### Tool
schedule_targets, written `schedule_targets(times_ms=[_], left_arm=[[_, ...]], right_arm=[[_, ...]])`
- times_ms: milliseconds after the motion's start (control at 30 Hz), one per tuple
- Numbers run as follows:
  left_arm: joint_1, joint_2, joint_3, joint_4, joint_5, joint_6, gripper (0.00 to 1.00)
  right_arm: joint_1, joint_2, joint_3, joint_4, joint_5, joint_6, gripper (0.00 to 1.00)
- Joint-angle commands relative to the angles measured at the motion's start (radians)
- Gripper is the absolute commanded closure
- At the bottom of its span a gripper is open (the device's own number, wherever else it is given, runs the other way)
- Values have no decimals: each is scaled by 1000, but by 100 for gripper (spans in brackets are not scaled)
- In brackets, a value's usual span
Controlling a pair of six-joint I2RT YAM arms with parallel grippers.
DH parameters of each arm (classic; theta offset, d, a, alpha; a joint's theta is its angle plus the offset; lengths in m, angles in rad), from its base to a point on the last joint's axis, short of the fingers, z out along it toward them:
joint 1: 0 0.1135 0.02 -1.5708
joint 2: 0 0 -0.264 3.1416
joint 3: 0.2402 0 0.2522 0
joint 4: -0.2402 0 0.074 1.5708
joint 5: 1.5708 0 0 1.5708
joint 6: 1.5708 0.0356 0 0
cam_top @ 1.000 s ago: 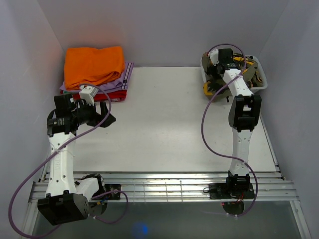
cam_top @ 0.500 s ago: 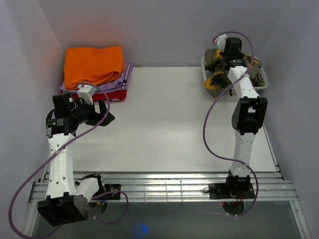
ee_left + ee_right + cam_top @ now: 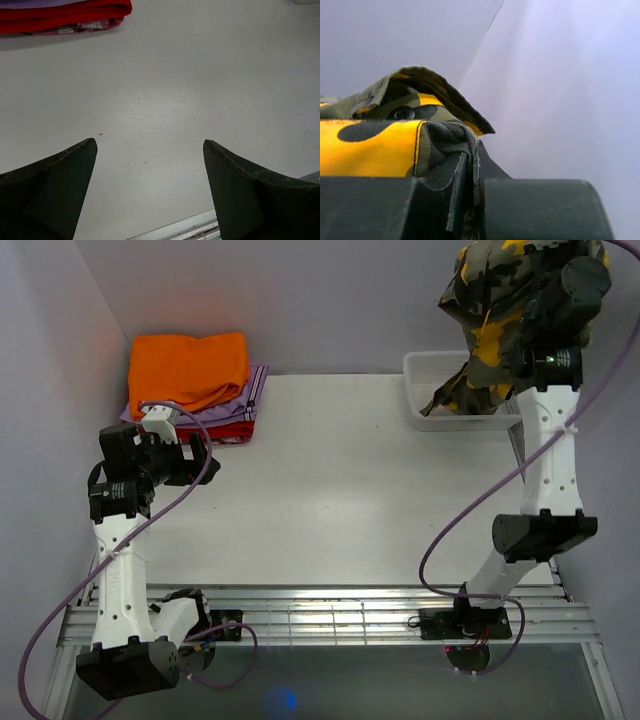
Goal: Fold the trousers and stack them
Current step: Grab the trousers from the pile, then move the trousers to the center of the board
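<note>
The camouflage trousers point(image 3: 492, 310) hang bunched high in the air at the back right, their lower end trailing down to the white basket point(image 3: 425, 405). My right gripper point(image 3: 545, 315) is raised up there and shut on the trousers; in the right wrist view the jaws point(image 3: 470, 165) pinch a dark fold of the cloth point(image 3: 380, 135), with yellow and olive patches to the left. My left gripper point(image 3: 205, 462) hovers open over the left part of the table, its two dark fingers point(image 3: 60, 170) wide apart above bare tabletop, holding nothing.
A stack of folded clothes sits at the back left: an orange garment point(image 3: 188, 368) on top of lilac point(image 3: 255, 385) and red point(image 3: 225, 430) ones, whose red edge point(image 3: 65, 15) shows in the left wrist view. Walls close in the table on three sides. A metal rail point(image 3: 330, 615) runs along the near edge.
My right gripper closed on the trousers in the basket and lifted them high above it. The left arm shifted slightly to the left, still open.
</note>
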Motion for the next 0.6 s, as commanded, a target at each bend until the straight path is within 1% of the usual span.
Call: schedule_targets(times_ms=[0,67,100,167,200,267,300,367,400,433,500,533,567], left_arm=[[2,-39,43,40,-57,-33,2],[2,-43,45,45,-58,-56,2],[2,-45,46,48,-61,-61,2],[2,-54,51,52,-61,-76,2],[3,-57,53,55,-54,-78,2],[2,-74,54,66,-35,-86,2],[2,-82,53,71,-14,-87,2],[2,-108,45,93,20,-89,2],[2,-114,43,100,43,-87,2],[3,-120,42,103,90,-86,2],[2,-122,48,100,123,-76,2],[2,-122,50,97,140,-75,2],[2,-116,54,85,149,-61,2]], right_arm=[[17,-239,-24,226,-152,159,92],[28,-328,-112,219,-203,217,92],[28,-354,-131,197,-258,238,92],[30,-408,-162,177,-289,290,92],[30,-422,-165,148,-356,349,92],[30,-475,-192,68,-437,435,92],[30,-497,-247,48,-556,516,92],[31,-547,-320,5,-673,612,92],[36,-558,-391,-10,-804,647,92],[45,-566,-438,-15,-854,720,92],[95,-584,-528,-51,-940,749,92],[126,-586,-621,-59,-950,765,92],[196,-586,-668,-74,-947,759,92]])
